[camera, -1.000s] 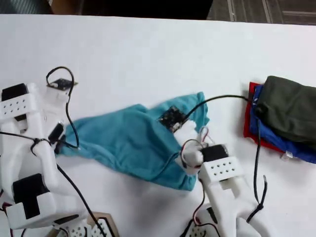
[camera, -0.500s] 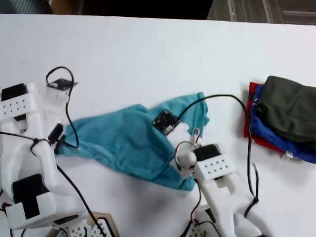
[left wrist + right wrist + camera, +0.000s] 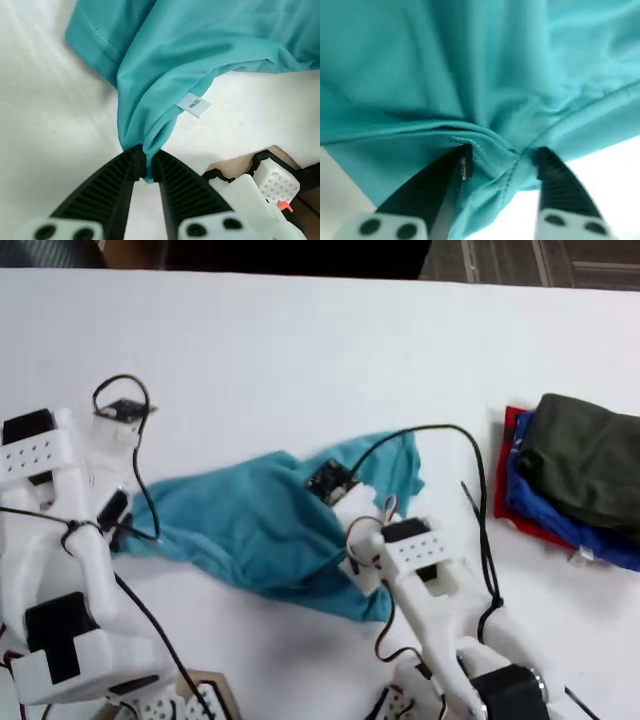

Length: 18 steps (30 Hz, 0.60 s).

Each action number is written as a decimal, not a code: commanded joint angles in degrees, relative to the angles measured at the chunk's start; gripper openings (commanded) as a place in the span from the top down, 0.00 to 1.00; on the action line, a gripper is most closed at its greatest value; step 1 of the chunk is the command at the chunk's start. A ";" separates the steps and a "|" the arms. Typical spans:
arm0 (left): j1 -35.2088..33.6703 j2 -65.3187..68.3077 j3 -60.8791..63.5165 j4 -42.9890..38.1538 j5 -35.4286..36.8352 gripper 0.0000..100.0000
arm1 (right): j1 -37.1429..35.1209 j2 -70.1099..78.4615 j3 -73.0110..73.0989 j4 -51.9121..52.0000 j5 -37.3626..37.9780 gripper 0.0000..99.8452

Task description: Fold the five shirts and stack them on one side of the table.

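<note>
Two arms share one teal shirt (image 3: 250,525), crumpled on the surface (image 3: 300,350) and well apart from the folded stack (image 3: 585,475). The left fingers (image 3: 107,187) are pinched tight on a gathered corner, while the right fingers (image 3: 431,187) stand apart astride a bunched hem. Best to close the right pair on that hem, then draw both ends apart to flatten the cloth before folding.

Four shirts lie on one counter (image 3: 300,360): one teal shirt (image 3: 240,530) loose in the middle, and three folded in one stack at the right edge, namely red shirt (image 3: 503,495), blue shirt (image 3: 545,515) and green shirt (image 3: 590,460). Two arms: left arm (image 3: 60,575), right arm (image 3: 440,600).
</note>
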 commanded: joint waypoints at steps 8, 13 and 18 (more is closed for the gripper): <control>0.44 -0.35 -0.13 -0.18 -0.09 0.97 | -1.71 0.22 -5.54 5.58 -2.55 0.89; 0.44 -0.35 -0.13 -0.18 -0.09 0.97 | -1.45 0.22 -9.14 9.45 -2.64 0.87; 0.44 -0.35 -0.13 -0.26 -0.09 0.97 | -1.71 0.22 -10.29 10.59 -2.64 0.82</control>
